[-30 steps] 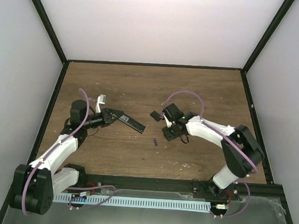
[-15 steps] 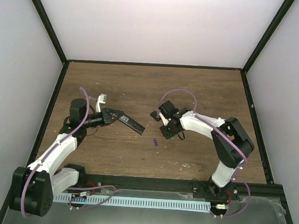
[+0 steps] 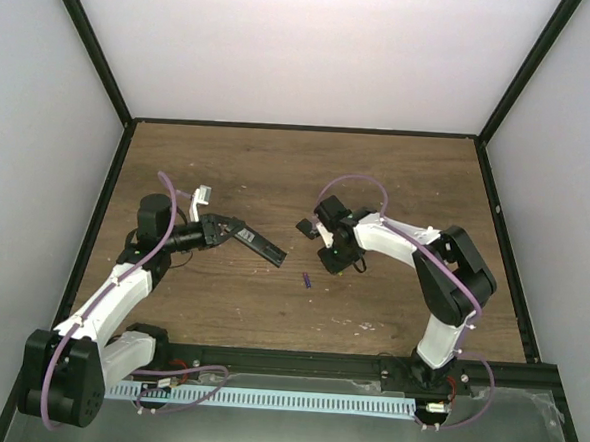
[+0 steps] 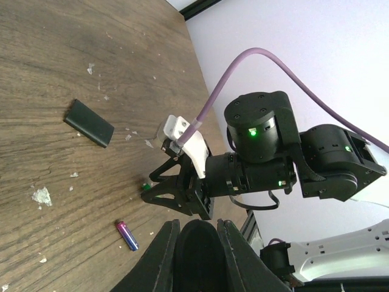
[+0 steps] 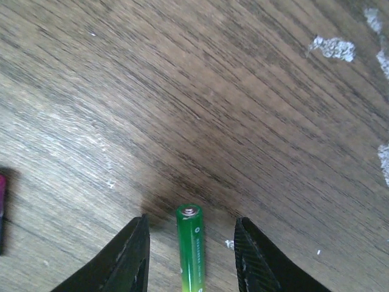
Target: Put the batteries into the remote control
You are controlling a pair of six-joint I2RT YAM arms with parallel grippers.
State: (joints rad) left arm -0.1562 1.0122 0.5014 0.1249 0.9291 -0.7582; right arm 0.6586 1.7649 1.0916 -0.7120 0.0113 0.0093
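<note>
Remote control (image 3: 263,246) sits clamped in the closed left gripper (image 3: 227,229), left of centre. Right gripper (image 5: 191,226) has come down, its jaws narrowing on both sides of the green battery (image 5: 190,252) without touching it yet; the pickup seems near. Purple battery (image 3: 305,279) lies apart.

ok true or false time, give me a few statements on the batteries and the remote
The green battery lies between the fingers of the right gripper, not yet pinched. True.
The purple battery sits inside the remote control. False: it lies loose on the table.
The left gripper holds the remote control. True.
The small black piece is in the right gripper. False: it lies on the table.
</note>
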